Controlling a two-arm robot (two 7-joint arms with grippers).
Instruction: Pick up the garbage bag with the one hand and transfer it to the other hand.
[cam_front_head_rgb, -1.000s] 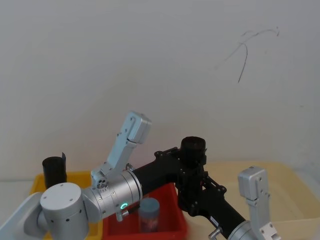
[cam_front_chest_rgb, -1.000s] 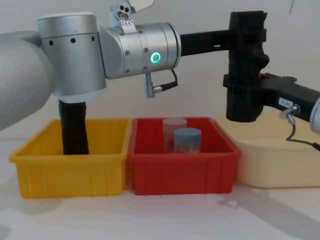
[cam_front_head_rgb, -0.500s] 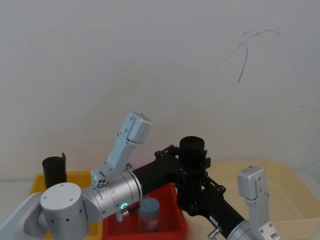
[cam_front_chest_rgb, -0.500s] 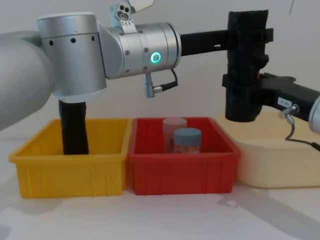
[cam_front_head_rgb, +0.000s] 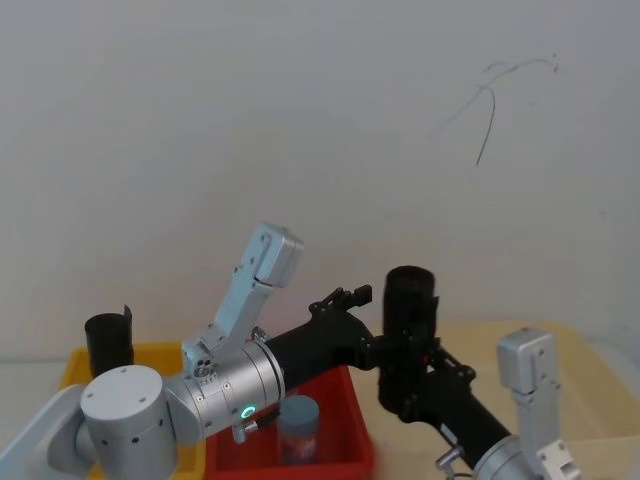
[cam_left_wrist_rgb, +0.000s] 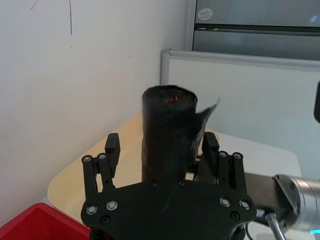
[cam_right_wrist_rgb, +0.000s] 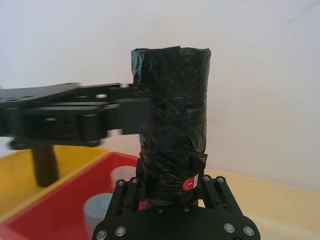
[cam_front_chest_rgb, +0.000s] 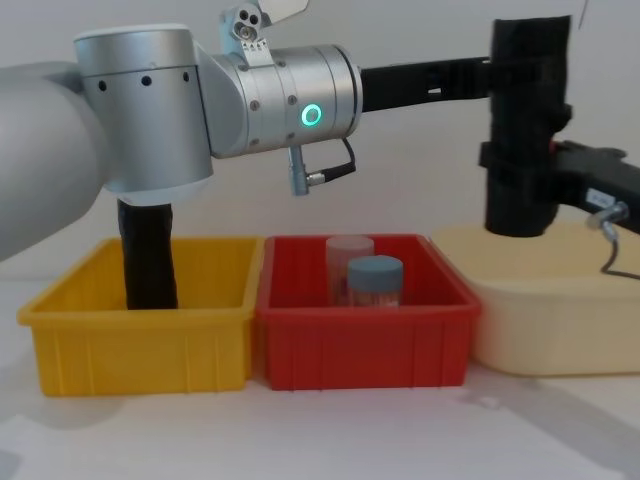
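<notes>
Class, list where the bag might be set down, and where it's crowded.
Free: cream tray under the bag in the right claw; yellow bin beside the tube; table before bins. Crowded: jars in red bin; left claw open by bag.
</notes>
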